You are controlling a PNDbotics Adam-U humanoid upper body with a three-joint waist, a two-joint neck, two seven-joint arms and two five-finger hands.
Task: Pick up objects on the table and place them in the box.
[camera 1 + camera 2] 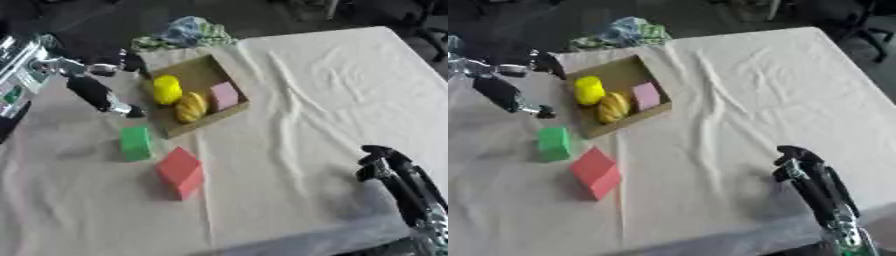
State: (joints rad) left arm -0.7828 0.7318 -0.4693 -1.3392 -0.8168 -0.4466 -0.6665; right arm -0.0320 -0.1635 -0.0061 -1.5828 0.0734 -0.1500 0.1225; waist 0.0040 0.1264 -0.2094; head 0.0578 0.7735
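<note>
A shallow cardboard box (199,71) lies at the back left of the table. Inside are a yellow cylinder (167,89), a yellow-orange rounded item (192,107) and a pink block (224,95). In front of the box, on the cloth, lie a green block (136,143) and a red block (181,172). My left hand (94,92) hovers just left of the box and above the green block, open with fingers spread and holding nothing. At the lower right my right hand (802,167) hovers half-closed, fingers curled and pointing left, far from the blocks.
A white wrinkled cloth covers the table (332,90). A crumpled blue and green cloth bundle (186,32) lies right behind the box at the table's far edge. The table's front edge runs close below my right hand.
</note>
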